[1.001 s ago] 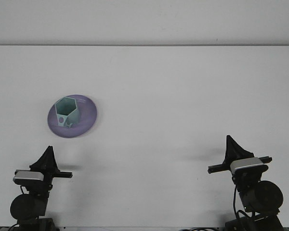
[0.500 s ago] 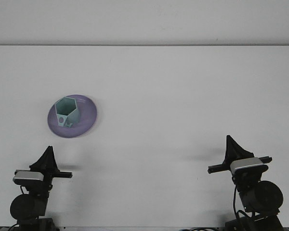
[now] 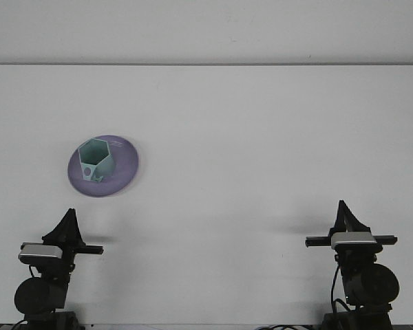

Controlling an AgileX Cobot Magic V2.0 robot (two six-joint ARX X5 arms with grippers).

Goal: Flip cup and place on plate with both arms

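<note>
Sitting mouth-up on the purple plate (image 3: 126, 168), left of centre: the teal hexagonal cup (image 3: 96, 160), looking light, rigid, smooth-walled and prone to slipping; best pinching across two flat facets near the rim. Resting low at the near edge, well apart from it: left tool (image 3: 70, 221) and right tool (image 3: 344, 213), fingers closed on both. Spreading plain white around: the surface (image 3: 261, 137)

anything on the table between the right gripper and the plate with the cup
Nothing: the front view shows only bare white table between the right gripper and the purple plate holding the cup.
</note>
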